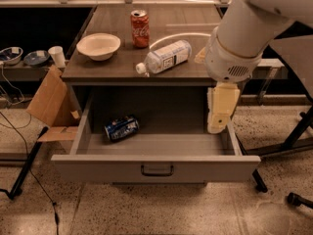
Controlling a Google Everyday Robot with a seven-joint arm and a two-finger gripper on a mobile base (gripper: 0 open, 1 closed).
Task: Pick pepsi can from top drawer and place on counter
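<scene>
The top drawer (pixel 156 166) stands pulled fully out from the cabinet, its flat grey front panel carrying a small dark handle (pixel 157 170) at the middle. The pepsi can (pixel 121 128) lies on its side on the drawer's floor, in the drawer's left half and toward its back, one silver end turned to the left wall.

The gripper (pixel 218 126) hangs pointing downward at the drawer's right rear corner, just inside the right wall, with its tip well above the drawer floor. It is well apart from the pepsi can, which lies across the drawer from it. Whether the gripper is open or closed cannot be told from this view. The large white arm (pixel 244 33) it hangs from comes in from above the drawer's right side.

Directly above the back of the drawer is the counter (pixel 98 67). On it, above the drawer's left side, sits a shallow white bowl (pixel 98 46). A red cola can (pixel 140 29) stands upright farther back, above the drawer's middle. A clear plastic bottle (pixel 165 58) lies on its side nearer the counter's front edge, its white cap pointing left.

A brown cardboard flap (pixel 51 99) leans just left of the drawer.
</scene>
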